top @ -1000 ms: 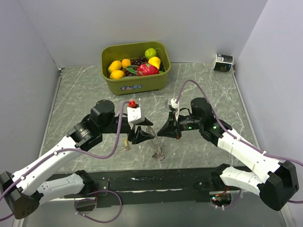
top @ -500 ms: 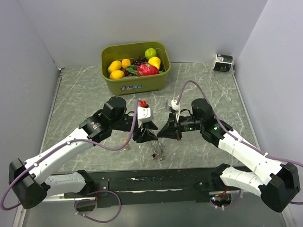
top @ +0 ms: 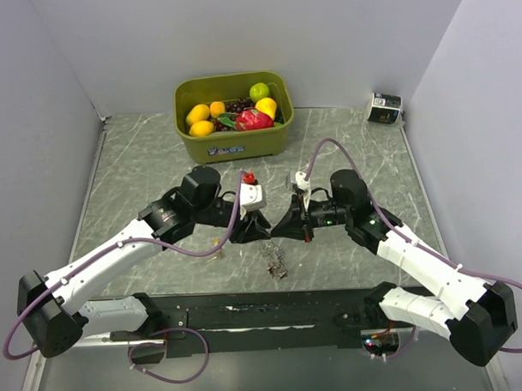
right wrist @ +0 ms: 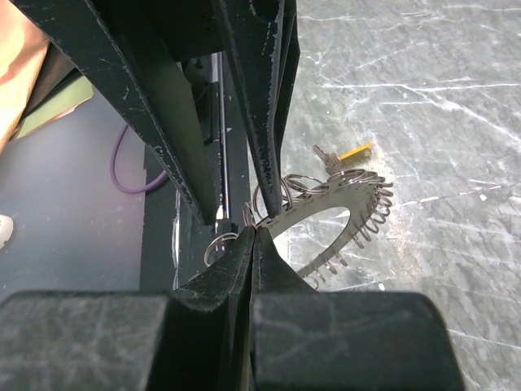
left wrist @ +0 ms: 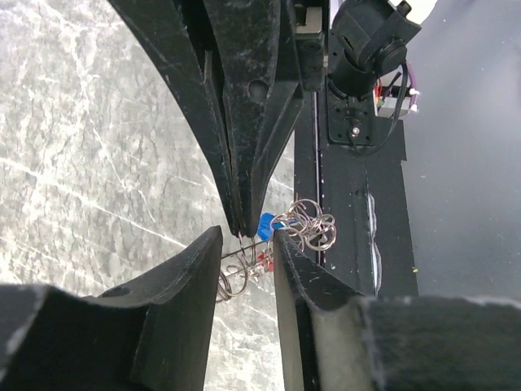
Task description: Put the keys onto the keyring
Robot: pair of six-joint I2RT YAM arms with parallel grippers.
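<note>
My right gripper (top: pixel 282 232) (right wrist: pixel 255 232) is shut on the edge of the keyring (right wrist: pixel 334 194), a flat metal crescent hung with several small wire rings. It hangs well above the table (top: pixel 267 245). My left gripper (top: pixel 254 232) (left wrist: pixel 248 236) faces the right one, open by a narrow gap, with its fingers (left wrist: pixel 203 269) on either side of the right fingertips and the ring's end. A blue-headed key (left wrist: pixel 266 226) and a red bit hang among the rings. More keys (top: pixel 276 265) hang below. A yellow-headed key (top: pixel 216 248) (right wrist: pixel 356 151) lies apart to the left.
An olive bin (top: pixel 242 143) of toy fruit stands at the back centre. A small dark box (top: pixel 384 107) sits in the back right corner. A black strip (top: pixel 274 311) runs along the near table edge. Grey walls close in both sides.
My left arm has shifted slightly, its fingers still at the right gripper's tips, and its jaws have narrowed. The right gripper has kept its hold on the keyring and hardly moved.
</note>
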